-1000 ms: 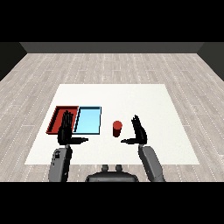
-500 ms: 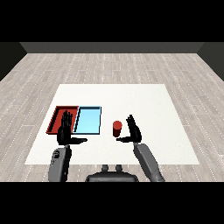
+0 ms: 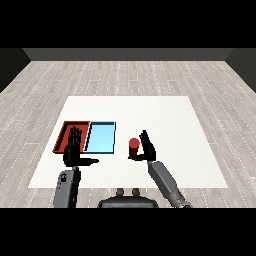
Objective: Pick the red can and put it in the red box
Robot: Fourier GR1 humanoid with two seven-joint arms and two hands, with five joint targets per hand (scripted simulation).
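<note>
The red can point(image 3: 133, 147) stands upright on the white table, right of the two trays. My right hand point(image 3: 147, 148) is right beside it on its right side, fingers straight and pointing up, thumb reaching toward the can's base; it looks to be touching or nearly touching the can. The red tray point(image 3: 65, 131) lies at the left with the light blue tray point(image 3: 102, 137) next to it. My left hand point(image 3: 74, 151) hovers open over the red tray's near edge, fingers straight, thumb pointing right.
The white table point(image 3: 165, 120) spreads wide behind and to the right of the can. Grey plank floor surrounds the table on all sides.
My right hand has moved left toward the red can, from a gap away to right beside it. The left hand and the can have stayed where they were.
</note>
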